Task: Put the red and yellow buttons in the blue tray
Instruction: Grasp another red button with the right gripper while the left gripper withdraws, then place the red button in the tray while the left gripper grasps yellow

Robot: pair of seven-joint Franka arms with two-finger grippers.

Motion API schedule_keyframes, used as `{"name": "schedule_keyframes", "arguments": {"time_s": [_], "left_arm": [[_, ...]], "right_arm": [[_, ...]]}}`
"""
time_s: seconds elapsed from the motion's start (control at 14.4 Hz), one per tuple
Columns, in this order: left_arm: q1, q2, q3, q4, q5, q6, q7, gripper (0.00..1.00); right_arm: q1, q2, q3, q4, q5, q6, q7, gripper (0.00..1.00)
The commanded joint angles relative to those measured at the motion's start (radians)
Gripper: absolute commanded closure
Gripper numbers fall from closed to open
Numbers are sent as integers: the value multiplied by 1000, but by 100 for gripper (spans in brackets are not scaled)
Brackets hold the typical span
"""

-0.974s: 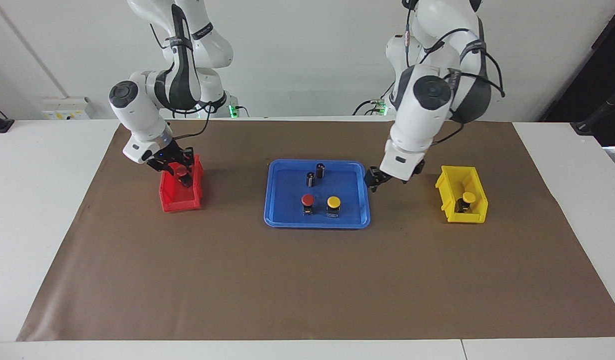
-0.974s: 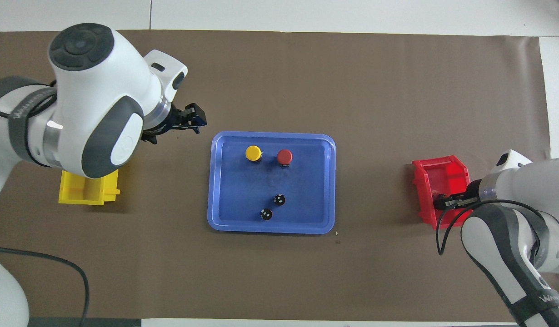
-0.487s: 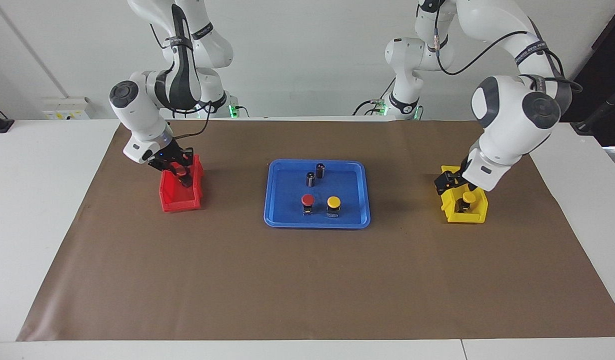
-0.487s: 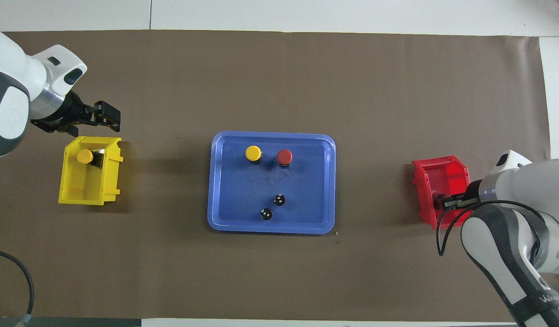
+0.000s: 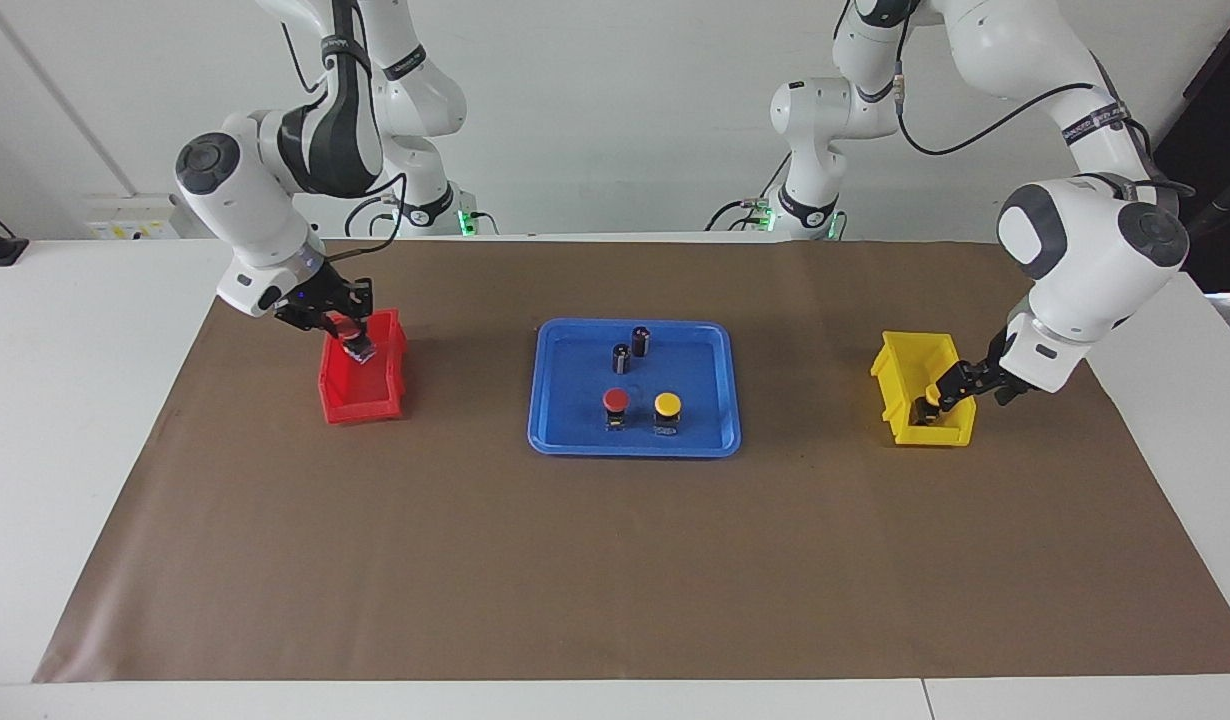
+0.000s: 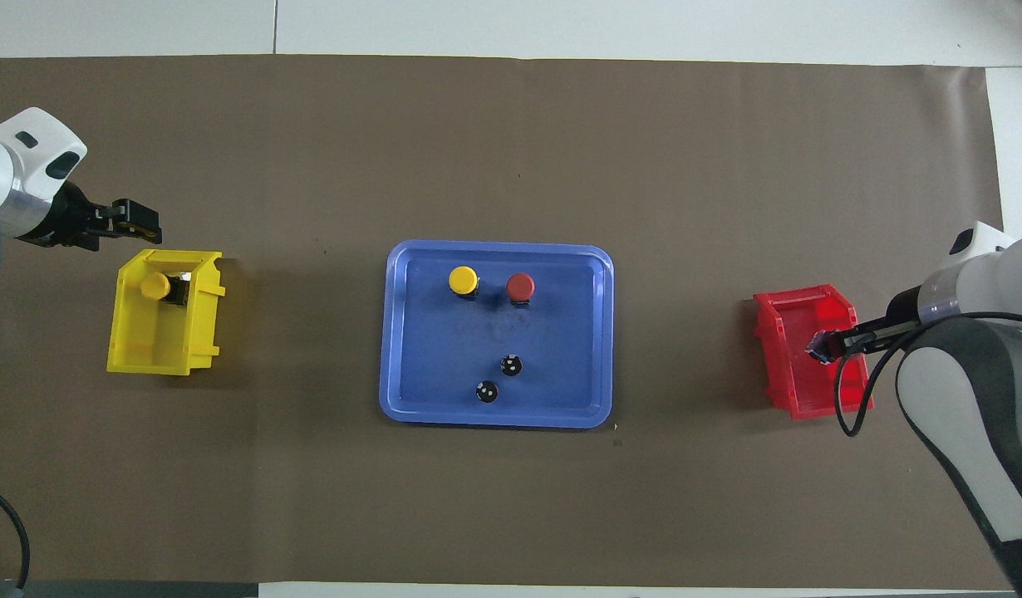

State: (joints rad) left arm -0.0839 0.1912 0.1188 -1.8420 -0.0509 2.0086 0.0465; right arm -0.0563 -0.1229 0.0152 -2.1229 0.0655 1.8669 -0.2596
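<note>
Two arms work at a brown mat, described here across the facing view. Toward the right arm's end, the right gripper point(image 5: 352, 338) is clamped on a red button point(image 5: 356, 342), raised over the small red bin point(image 5: 360, 398). At the centre, the wide shallow blue tray point(image 5: 717, 436) with rounded corners holds a red-capped button point(image 5: 615, 401) beside a yellow-capped button point(image 5: 667, 405), each a round mushroom cap on a short black base, plus two dark cylinders point(image 5: 631, 349) nearer the robots. Toward the left arm's end, the left gripper point(image 5: 937, 398) reaches toward the yellow bin point(image 5: 897, 372), where another yellow button point(image 6: 156, 286) lies; it is open and empty.
</note>
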Motion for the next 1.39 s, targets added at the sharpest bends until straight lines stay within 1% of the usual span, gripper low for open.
{"name": "schedule_keyframes", "arguments": {"time_s": [0.0,0.14,0.21,0.35,0.49,0.56,0.7,0.84,1.11,1.25,1.32], "left_arm": [[6,-71,-10,-104,-10,39,21,28],[6,-99,-10,-169,-9,84,19,28],[6,-113,-10,-204,-9,119,21,28],[6,-127,-10,-250,-10,170,22,28],[6,-127,-10,-267,-9,179,21,28],[6,-121,-10,-269,-9,183,21,28],[6,-121,-10,-281,-9,206,22,28],[6,-121,-10,-287,-9,222,22,29],[6,-118,-10,-316,-9,249,22,29],[6,-121,-10,-329,-9,256,22,34],[6,-119,-10,-329,-10,259,21,40]], "right_arm": [[102,100,11,206,2,-115,162,76],[206,164,11,325,4,-124,310,76],[249,181,11,352,11,-106,376,76],[327,213,11,365,11,-40,474,75],[412,258,11,354,11,50,520,75],[438,285,11,353,13,81,549,75],[449,295,11,319,13,152,602,75],[455,325,12,319,13,169,602,75],[513,399,12,321,13,221,600,75],[521,408,12,313,11,230,600,74],[520,408,11,308,7,227,591,74]]}}
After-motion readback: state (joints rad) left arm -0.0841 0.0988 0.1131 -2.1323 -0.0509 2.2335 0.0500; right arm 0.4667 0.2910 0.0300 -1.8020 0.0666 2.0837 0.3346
